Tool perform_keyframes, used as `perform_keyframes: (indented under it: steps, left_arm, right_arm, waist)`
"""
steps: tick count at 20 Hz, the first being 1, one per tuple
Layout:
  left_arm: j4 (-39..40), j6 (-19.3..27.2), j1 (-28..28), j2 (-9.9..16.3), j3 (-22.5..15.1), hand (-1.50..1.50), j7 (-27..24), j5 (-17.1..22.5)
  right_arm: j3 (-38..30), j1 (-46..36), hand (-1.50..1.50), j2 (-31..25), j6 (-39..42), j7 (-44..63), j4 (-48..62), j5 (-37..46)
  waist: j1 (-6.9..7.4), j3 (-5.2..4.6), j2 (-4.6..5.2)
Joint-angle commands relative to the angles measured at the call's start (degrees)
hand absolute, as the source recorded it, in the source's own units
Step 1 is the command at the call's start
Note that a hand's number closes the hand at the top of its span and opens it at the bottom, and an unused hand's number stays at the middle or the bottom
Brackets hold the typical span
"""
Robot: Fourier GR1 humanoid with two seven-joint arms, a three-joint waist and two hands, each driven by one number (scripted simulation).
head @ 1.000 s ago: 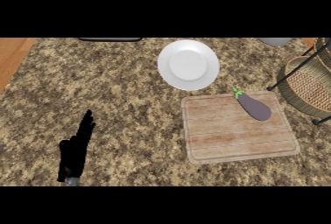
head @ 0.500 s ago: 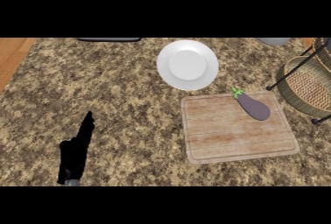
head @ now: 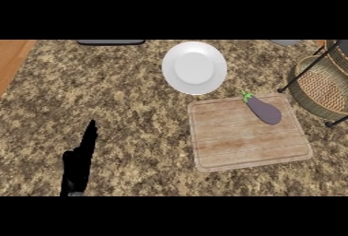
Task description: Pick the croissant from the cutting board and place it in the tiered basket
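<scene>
Left hand (head: 78, 161), fingers straight and empty, rests well left of the cutting board (head: 248, 138), whose far-right corner carries an eggplant (head: 263, 110), no croissant, beside the tiered basket (head: 319, 90); nothing grasped yet.

The cutting board (head: 248, 133) is a pale wooden slab with rounded corners and grain lines running across it. It lies flat on the counter, turned slightly, well to the right of the left hand (head: 78, 161) and a little farther from the robot.

What lies on it is not a croissant but an eggplant (head: 263, 110), dark purple with a green stem. It rests on its side near the board's far right corner, stem pointing away and to the left, well apart from the hand.

The tiered basket (head: 319, 87) has woven trays in a dark wire frame. It stands just past the board's right edge, farthest from the hand, partly cut off by the view's edge.
</scene>
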Motion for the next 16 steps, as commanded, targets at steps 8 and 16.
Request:
perform_keyframes:
  steps: [8, 16]
  left_arm:
    - [-1.4, -0.1, 5.8, 0.5, 1.4, 0.0, -2.4, 0.7]
    - [-0.1, -0.5, 1.6, 0.9, 2.1, 0.0, -0.2, 0.2]
  right_arm:
    - [-21.3, 25.3, -1.5, -13.2, 15.7, -3.1, 1.9, -13.4]
    - [-33.9, 44.5, -1.5, -19.3, 34.9, -11.1, 11.5, -19.9]
  waist:
    - [-2.39, 0.03, -0.38]
    - [-1.74, 0.04, -0.07]
